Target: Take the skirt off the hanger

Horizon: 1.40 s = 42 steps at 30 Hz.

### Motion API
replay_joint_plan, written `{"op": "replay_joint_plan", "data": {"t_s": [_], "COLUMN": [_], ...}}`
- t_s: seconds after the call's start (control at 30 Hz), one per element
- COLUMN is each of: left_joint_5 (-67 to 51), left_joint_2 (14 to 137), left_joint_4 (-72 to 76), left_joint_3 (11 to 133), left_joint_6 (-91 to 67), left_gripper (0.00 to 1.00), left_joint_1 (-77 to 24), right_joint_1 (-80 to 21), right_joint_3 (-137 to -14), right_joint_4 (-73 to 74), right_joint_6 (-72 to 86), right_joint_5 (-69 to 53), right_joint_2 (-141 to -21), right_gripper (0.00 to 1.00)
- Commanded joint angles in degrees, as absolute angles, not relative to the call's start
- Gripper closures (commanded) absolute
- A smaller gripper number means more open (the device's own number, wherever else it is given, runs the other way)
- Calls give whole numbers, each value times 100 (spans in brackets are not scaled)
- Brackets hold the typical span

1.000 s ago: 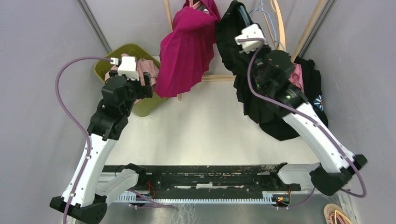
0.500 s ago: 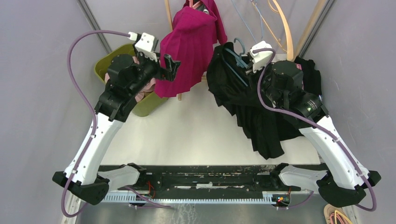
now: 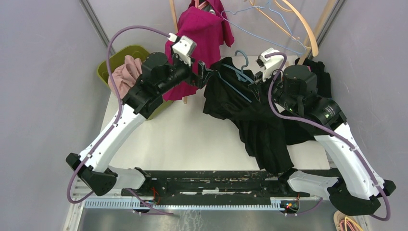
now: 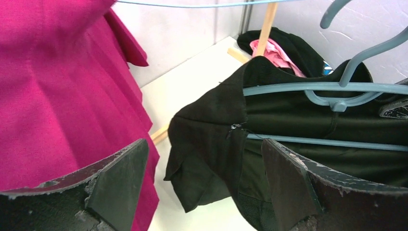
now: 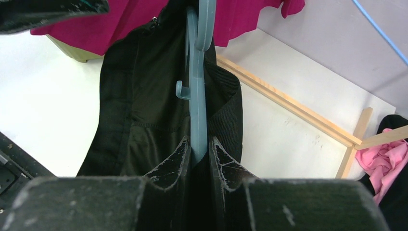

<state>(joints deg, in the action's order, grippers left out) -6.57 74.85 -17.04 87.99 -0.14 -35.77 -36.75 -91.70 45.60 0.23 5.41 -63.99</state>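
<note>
I am noting the right gripper (image 5: pixel 199 147) pinching the blue hanger (image 4: pixel 317 87) between its 2 fingers, now carried lower and inward so the black skirt (image 3: pixel 252 120) is hanging over the table (image 3: pixel 183 139). The left gripper (image 4: pixel 204 149), spread wide and empty, is arriving from the green bin (image 3: pixel 120 49) beside the waistband. I am judging the stripping to be imminent.

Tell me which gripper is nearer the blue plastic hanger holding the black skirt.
Right. The right gripper is clamped on the blue plastic hanger; the left gripper hangs open beside the black skirt, short of the hanger.
</note>
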Motion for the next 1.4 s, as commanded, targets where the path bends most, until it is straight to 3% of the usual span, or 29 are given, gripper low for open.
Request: {"op": "replay_joint_plan", "data": {"t_s": [0.0, 0.23, 0.9, 0.97, 1.1, 1.17, 1.37], "left_joint_5": [-690, -406, 376, 420, 581, 677, 962], "left_joint_2": [7435, 7233, 7680, 7715, 7681, 7621, 7487], "left_joint_4": [-1393, -1381, -1200, -1218, -1286, -1336, -1394], "left_joint_3": [8855, 8524, 8095, 8152, 8275, 8362, 8699], "left_joint_6": [-29, 29, 432, 472, 499, 522, 694], "left_gripper": [6, 0, 1, 14, 56, 62, 65], "left_joint_1": [-3767, -4021, -4184, -4190, -4192, -4196, -4184], "right_joint_1": [-3705, -3702, -3718, -3717, -3711, -3712, -3723], "right_joint_3": [-9548, -9585, -9833, -9871, -9895, -9845, -9705], "right_joint_4": [4126, 4030, 4467, 4530, 4554, 4531, 4593], "right_joint_6": [176, 270, 413, 403, 396, 411, 385], "right_joint_5": [409, 277, 60, 53, 31, 20, -8], "right_joint_2": [-6222, -6291, -6067, -6080, -6149, -6164, -6229], "right_gripper": [99, 99, 99, 99, 99, 99, 99]}}
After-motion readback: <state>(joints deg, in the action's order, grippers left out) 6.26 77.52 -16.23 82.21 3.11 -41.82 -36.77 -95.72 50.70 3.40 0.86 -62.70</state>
